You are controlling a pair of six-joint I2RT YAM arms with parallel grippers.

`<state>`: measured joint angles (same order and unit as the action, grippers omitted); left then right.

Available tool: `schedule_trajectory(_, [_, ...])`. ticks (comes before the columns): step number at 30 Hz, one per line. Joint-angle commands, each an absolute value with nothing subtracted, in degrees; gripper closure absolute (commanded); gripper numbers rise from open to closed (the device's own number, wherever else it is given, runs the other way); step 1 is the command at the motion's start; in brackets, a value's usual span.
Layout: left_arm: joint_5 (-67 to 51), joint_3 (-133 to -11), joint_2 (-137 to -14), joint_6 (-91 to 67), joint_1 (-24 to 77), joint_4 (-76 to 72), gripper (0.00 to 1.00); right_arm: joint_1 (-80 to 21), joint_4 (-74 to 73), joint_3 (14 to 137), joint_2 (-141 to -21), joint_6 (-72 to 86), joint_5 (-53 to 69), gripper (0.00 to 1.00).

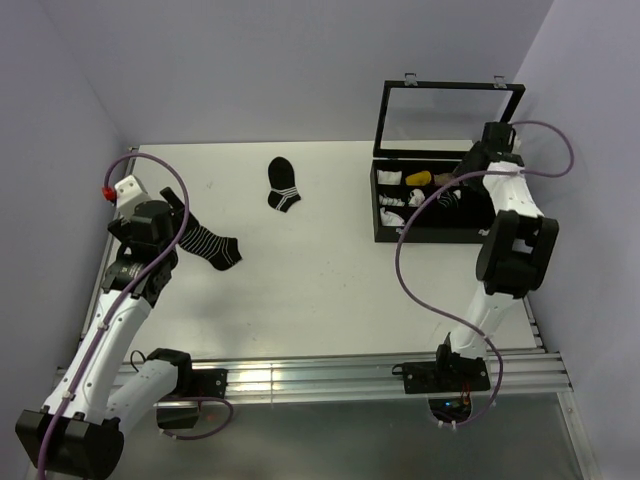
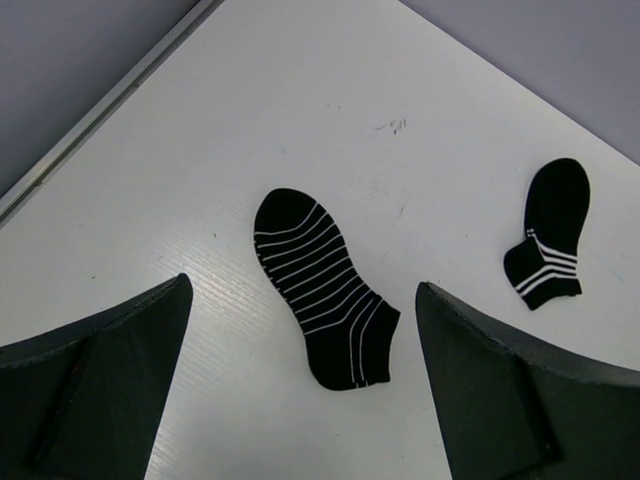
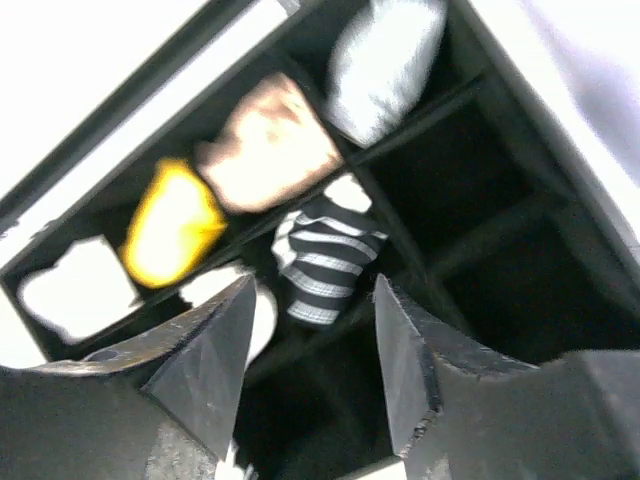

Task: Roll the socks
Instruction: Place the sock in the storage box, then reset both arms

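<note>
Two tools are noted at opposite sides of the white worktop (image 1: 320, 290). The right tool (image 3: 312, 290) is held over a black compartment box (image 1: 430, 237) at the right side, whose clear lid (image 1: 448, 120) stands raised at the back. Its jaws are seen partly parted, and nothing is gripped between them. The socks (image 3: 322, 262) are found as one black-and-white striped bundle lying inside a compartment of the box, seen in the gap beyond the fingertips. No finger touches the bundle.

Across a divider from it, a yellow bundle (image 3: 175, 220), a tan bundle (image 3: 265, 145) and a white bundle (image 3: 385, 60) are lodged side by side in separate compartments.

The left tool (image 2: 302, 290) is held above the worktop at the left side, with its jaws spread wide and empty. Directly beneath it, a black sock with thin white stripes (image 2: 322, 290) is laid flat. A black sock with white bands at one end (image 2: 550, 235) is laid flat well apart from it, toward the box.
</note>
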<state>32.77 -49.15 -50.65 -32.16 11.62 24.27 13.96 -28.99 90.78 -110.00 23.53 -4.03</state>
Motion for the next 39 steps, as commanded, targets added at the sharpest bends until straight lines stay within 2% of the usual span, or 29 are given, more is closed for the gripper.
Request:
schedule_trajectory(1, [32.3,-49.4,-48.0,-31.9,11.9,22.4,0.01,14.6,-27.9,89.2,-95.2,23.4,-4.7,0.41])
schedule_trajectory(9, [34.8,-54.7,-44.1,-33.2,13.7,26.8,0.01,14.6,-33.0,84.6,-69.5,22.6,-4.0,0.33])
schedule_trajectory(11, [35.7,-57.9,-43.1,-33.6,14.7,29.8,0.01,14.6,-33.5,83.0,-64.3,23.1,-4.8,0.23])
schedule_trajectory(18, [37.4,-68.2,-39.3,-31.6,16.1,37.5,0.01,14.6,-37.8,80.9,-42.7,20.4,-7.3,0.07])
schedule_trajectory(19, [37.4,-69.1,-38.2,-31.1,16.2,38.2,0.01,14.6,-38.5,81.2,-41.1,19.6,-7.6,0.00])
schedule_trajectory(27, [38.0,-75.7,-32.2,-28.7,16.6,42.2,0.01,11.9,-38.9,76.3,-25.3,16.6,-13.1,0.00])
schedule_trajectory(39, [45.3,-73.6,-23.4,-28.2,16.8,41.7,0.01,0.4,-38.2,70.1,-16.4,12.0,-19.0,0.00])
